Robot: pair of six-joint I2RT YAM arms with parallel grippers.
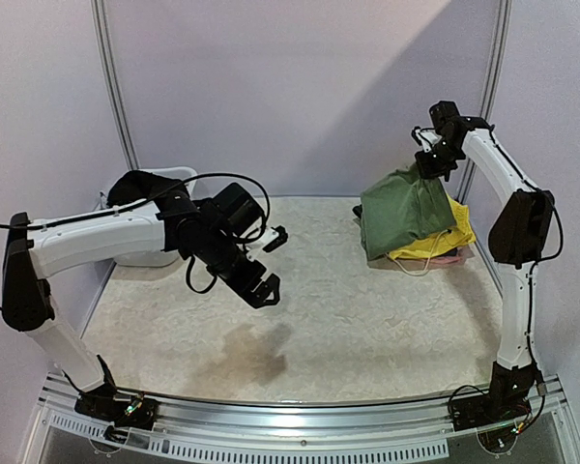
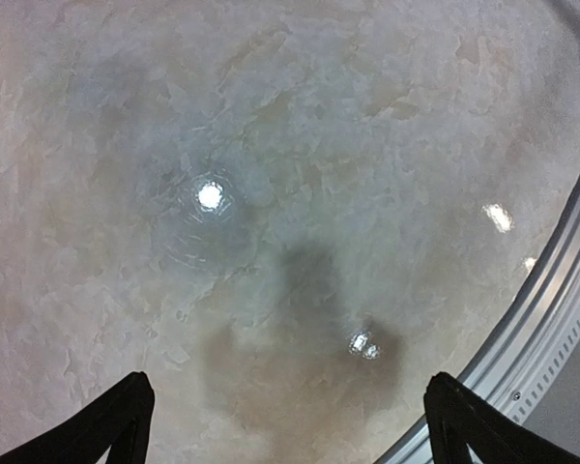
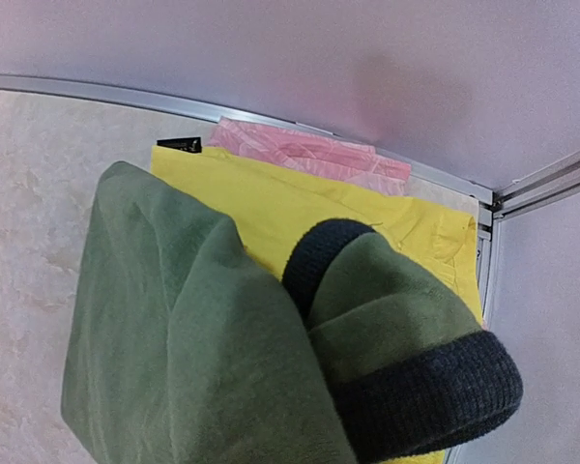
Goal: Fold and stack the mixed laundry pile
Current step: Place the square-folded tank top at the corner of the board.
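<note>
From where I stand, the right gripper is up high at about two o'clock over the table. Its jaws are pressed together on a bunch of the olive-green top, which hangs from it in a crumpled drape. The lower edge looks to touch the rest of the laundry pile beneath, a yellow garment lying flat with a pink piece under it towards the back corner. The wrist view shows a dark ribbed band doubled into the bundle, and cloth hides the fingers.

The left gripper hovers over bare table near the middle, slightly towards nine o'clock, jaws spread wide on nothing. A white tub sits at ten o'clock.

I'd say the step in hand is laying the green top down on the pile. The top should be lowered onto the yellow garment. Then the right gripper can let go, while the left gripper stays where it is.
</note>
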